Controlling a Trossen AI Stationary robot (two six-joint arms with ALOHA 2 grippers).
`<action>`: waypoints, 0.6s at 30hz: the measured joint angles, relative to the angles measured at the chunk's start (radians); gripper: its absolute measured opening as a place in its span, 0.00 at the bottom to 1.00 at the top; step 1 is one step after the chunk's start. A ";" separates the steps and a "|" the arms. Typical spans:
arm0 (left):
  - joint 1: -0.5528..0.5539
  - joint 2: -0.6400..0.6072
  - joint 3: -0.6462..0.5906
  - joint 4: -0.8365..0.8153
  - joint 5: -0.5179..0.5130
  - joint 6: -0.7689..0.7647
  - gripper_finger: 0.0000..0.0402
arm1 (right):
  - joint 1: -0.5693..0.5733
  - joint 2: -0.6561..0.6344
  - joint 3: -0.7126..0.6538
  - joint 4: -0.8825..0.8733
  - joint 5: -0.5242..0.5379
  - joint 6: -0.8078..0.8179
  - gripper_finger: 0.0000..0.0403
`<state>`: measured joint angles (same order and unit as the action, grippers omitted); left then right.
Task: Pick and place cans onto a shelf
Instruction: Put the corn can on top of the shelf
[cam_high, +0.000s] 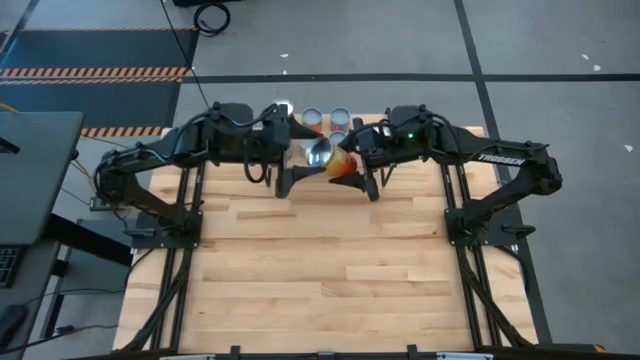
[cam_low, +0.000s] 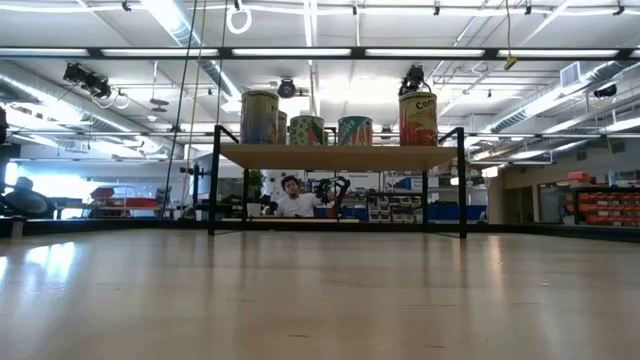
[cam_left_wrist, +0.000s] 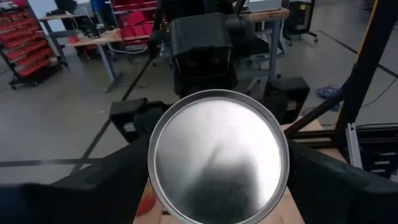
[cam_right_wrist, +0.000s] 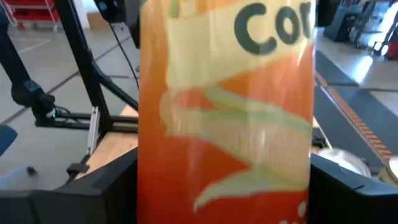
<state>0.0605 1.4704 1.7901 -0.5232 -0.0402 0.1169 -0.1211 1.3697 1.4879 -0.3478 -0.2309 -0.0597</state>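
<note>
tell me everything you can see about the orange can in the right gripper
The orange can has an orange and cream label with green leaf shapes and dark letters starting "Co". The right gripper is shut on its sides near the shelf. From above it looks tilted, with its silver top toward the left gripper. From table height it is out of view.
</note>
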 joint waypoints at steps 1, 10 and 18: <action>0.000 0.002 0.000 0.008 0.000 -0.001 0.84 | 0.000 0.000 0.000 -0.011 0.001 -0.001 0.80; 0.022 0.012 -0.002 0.039 0.011 -0.001 0.85 | -0.001 -0.003 0.001 -0.006 -0.005 -0.002 0.80; 0.022 0.036 -0.004 0.045 0.036 0.000 0.79 | 0.000 0.009 0.000 -0.032 -0.003 -0.001 0.81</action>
<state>0.0822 1.5061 1.7863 -0.4784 -0.0038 0.1165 -0.1215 1.3788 1.4883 -0.3799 -0.2342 -0.0605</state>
